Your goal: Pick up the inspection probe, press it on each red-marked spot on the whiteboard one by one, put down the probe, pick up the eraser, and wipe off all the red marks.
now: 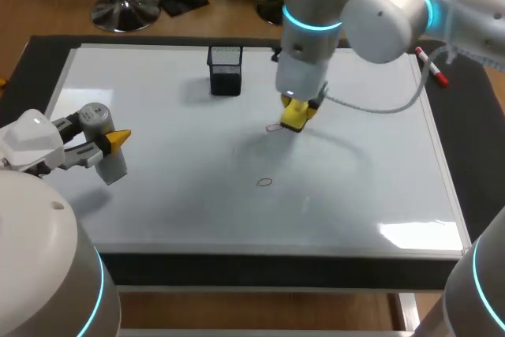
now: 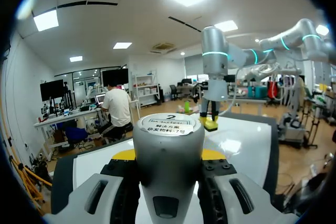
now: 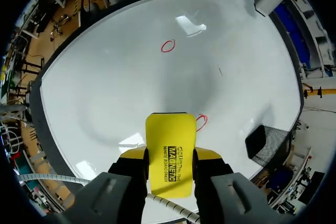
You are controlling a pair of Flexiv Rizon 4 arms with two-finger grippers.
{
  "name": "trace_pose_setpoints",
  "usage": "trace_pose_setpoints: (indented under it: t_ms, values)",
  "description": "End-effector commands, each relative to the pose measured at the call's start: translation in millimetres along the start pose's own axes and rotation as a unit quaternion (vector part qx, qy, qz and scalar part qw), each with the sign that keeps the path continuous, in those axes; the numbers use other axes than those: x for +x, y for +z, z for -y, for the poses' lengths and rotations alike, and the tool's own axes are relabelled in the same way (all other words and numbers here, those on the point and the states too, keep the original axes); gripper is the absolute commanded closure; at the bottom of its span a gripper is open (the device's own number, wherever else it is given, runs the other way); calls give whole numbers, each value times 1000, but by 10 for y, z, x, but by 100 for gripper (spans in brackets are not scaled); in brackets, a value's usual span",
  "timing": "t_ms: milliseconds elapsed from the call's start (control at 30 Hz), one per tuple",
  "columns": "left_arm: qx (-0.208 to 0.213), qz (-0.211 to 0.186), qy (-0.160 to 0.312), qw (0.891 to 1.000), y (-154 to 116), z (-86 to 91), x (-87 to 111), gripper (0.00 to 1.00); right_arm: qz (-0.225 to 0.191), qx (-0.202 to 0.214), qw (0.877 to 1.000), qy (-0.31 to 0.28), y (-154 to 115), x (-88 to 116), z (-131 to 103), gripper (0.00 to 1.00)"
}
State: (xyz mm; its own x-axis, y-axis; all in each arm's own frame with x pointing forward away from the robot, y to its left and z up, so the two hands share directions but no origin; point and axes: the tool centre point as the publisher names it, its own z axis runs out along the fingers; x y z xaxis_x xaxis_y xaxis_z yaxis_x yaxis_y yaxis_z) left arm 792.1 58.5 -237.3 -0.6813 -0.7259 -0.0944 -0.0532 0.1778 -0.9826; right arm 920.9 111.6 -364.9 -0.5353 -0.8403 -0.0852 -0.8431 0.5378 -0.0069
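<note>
Eraser [image 3: 170, 156] in right jaws, beside red mark [image 3: 201, 122]

Eraser [image 3: 169, 153] seemingly covers part of red mark [image 3: 201, 122].

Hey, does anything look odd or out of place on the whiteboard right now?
One thing: the probe isn't set down; the left gripper holds it over the whiteboard while the right gripper has the eraser at a red mark.
</note>
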Motion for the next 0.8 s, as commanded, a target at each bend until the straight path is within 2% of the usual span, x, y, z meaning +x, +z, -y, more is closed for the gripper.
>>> trace_pose_setpoints:
  t_ms: [33,433,800]
  values:
    - [1,2,1,1000,11,3,2,100,14,3,1000,20,-113,399,149,100]
    - [1,2,1,1000,11,3,2,100,7,7,993,117,-120,1038,522,100]
    - [1,2,1,1000,11,3,2,100,-4,4,984,176,-78,1494,658,100]
